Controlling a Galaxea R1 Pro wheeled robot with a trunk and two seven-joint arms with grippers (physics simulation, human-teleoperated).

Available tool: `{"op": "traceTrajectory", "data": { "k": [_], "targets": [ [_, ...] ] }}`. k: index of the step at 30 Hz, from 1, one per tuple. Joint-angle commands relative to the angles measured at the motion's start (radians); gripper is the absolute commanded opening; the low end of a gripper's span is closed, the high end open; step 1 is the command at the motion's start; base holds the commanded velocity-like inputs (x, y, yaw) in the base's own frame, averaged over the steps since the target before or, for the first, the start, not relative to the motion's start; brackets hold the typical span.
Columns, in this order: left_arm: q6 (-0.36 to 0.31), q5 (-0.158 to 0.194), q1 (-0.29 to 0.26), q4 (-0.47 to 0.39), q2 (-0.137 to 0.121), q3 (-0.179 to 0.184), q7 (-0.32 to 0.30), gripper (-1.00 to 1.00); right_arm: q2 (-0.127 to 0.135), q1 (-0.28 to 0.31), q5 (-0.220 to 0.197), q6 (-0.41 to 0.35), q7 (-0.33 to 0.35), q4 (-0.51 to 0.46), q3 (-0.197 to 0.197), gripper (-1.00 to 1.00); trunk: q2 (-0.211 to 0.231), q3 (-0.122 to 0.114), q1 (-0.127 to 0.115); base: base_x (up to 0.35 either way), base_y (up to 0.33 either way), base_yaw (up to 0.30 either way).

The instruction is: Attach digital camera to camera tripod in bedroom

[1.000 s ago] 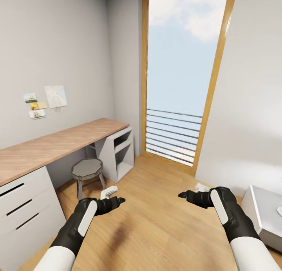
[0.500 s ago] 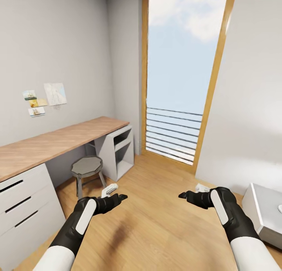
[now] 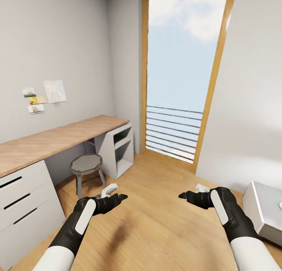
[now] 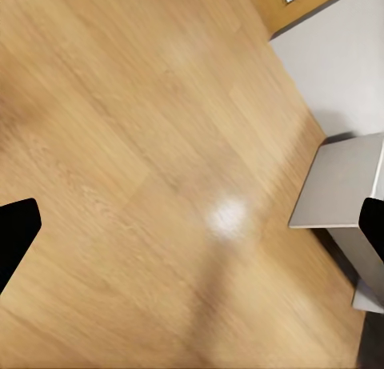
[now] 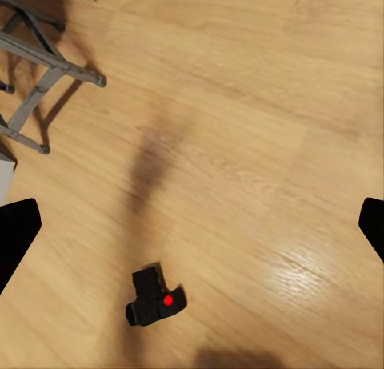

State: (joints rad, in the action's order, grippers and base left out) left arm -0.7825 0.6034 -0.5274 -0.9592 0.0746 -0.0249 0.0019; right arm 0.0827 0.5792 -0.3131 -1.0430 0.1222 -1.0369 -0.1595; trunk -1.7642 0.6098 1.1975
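The digital camera, small and black with a red dot, lies on the light wood floor of the bedroom, apart from both grippers. In the head view my left gripper and right gripper hover low over the floor, both open and empty. The right gripper's dark fingertips stand wide apart at that view's edges, and so do the left gripper's fingertips. The camera tripod is out of view.
A long wooden desk with white drawers runs along the left wall, with a grey stool in front of it. Its legs show near the camera. A tall window stands ahead. A low grey unit sits right.
The whole head view has shifted slightly, so the desk and wall pictures sit a little higher and further left. The left gripper rose a little. The right one holds its pose.
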Motion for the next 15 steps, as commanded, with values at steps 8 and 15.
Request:
{"op": "traceTrajectory", "data": {
  "k": [8, 15],
  "targets": [
    [-0.006, 0.005, -0.001, 0.003, -0.009, -0.031, 0.000, 1.00, 0.013, 0.002, 0.014, -0.004, 0.016, 0.003, -0.006, 1.00, -0.057, 0.026, 0.031, 0.000, 0.000, 0.000],
    [-0.007, 0.016, -0.001, 0.003, -0.007, -0.032, 0.000, 1.00, 0.047, 0.002, 0.005, -0.004, 0.066, 0.003, -0.005, 1.00, -0.106, 0.048, 0.058, 0.000, 0.000, 0.000]
  ]
}}
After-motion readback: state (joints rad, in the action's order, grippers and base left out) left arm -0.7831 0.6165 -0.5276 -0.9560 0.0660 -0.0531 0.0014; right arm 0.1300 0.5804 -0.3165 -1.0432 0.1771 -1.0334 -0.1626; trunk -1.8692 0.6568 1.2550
